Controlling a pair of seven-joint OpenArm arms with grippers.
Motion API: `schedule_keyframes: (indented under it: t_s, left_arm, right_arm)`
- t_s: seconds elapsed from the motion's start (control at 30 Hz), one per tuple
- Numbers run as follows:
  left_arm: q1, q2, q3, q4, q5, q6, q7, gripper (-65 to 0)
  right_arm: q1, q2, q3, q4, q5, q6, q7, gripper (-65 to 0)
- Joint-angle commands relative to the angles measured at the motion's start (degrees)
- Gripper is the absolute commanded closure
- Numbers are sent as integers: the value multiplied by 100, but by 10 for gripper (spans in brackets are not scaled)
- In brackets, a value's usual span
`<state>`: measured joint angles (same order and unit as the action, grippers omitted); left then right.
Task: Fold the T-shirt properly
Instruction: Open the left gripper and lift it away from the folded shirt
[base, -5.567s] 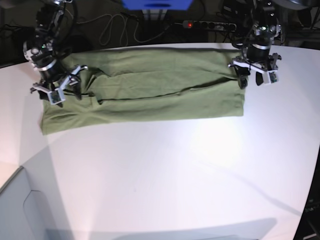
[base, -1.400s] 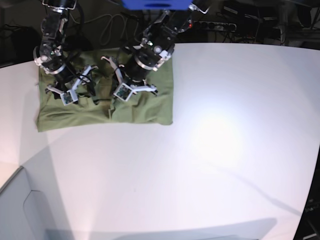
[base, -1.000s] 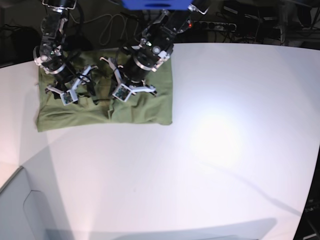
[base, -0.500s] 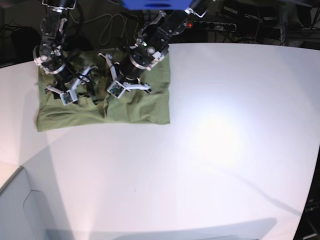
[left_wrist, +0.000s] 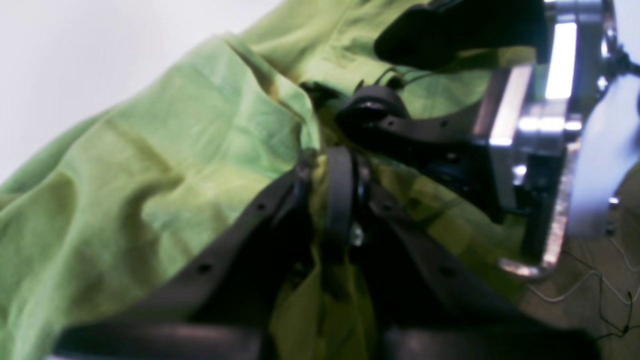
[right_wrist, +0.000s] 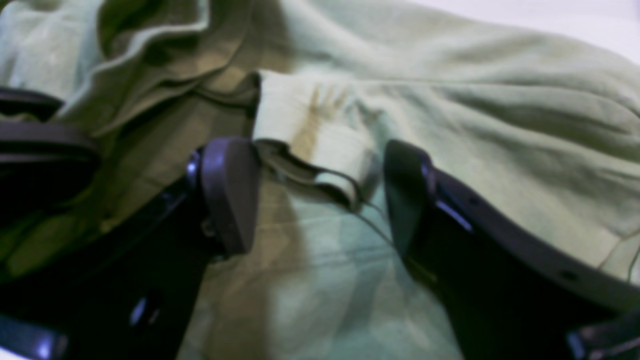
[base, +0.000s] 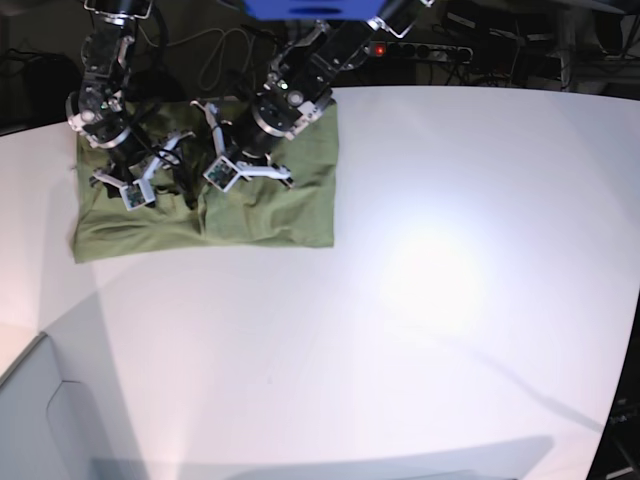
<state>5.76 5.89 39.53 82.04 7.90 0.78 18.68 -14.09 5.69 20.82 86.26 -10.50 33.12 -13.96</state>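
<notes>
Two grippers at work over one olive-green T-shirt (base: 260, 205), lying folded over itself at the far left part of the white table (base: 420, 300), its right-hand half doubled onto the left so that a smooth folded edge faces the bare tabletop. Left gripper (base: 240, 160), reaching across from the right of the base view, jaws pinched almost fully together on a raised ridge of the fabric, seen bunched between the pads in the left wrist view (left_wrist: 332, 200). Right gripper (base: 150, 172) at the shirt's left part, jaws standing well apart, straddling a small rolled hem or cuff (right_wrist: 310, 145) without clamping it; nothing held there. Soft, light, limp knit cotton by the look of it: matte, finely wrinkled, draping into loose rounded folds, stacked layers at the edges likely to slide over one another and to sag wherever unsupported. Probably best taken at hems, corners or a doubled edge, pinching through all layers, then lifted low and laid down flat to avoid dragging the lower layer askew. Black, hard, curved plastic fingers against the cloth; smooth, slightly glossy tabletop, offering little friction to keep the shirt in place.
</notes>
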Motion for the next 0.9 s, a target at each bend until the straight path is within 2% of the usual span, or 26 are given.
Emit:
schedule_keyframes:
  t_s: [0.0,0.1,0.3,0.53,0.7,0.8,0.87]
  left_arm:
    - [-18,127,60,82,-47,-20,-149,0]
    - [-18,127,60,82,-47,-29,-131,-2]
    - [9,127,60,143,-47,-29,-96,-130]
    - [35,119,60,398,-30,-29,-105,-227]
    - [53,13,60,759,-38,-29,-123,-329]
    - [167,-4,34,1040,-38,-29,-105,-350]
    - [228,-145,16,1251,-38,-29,-105,-349]
  right_arm:
    - [-11,50,15,55,-18,68,-15,-379]
    - [-2,50,15,73,-18,68,-15,-379]
    - [15,50,50,99,-18,68,2,-379]
    - [156,50,59,108,-18,68,20,-379]
    - [156,50,59,266,-18,68,11,-379]
    - [156,50,59,381,-18,68,11,-379]
    - [156,50,68,477,-18,68,11,-379]
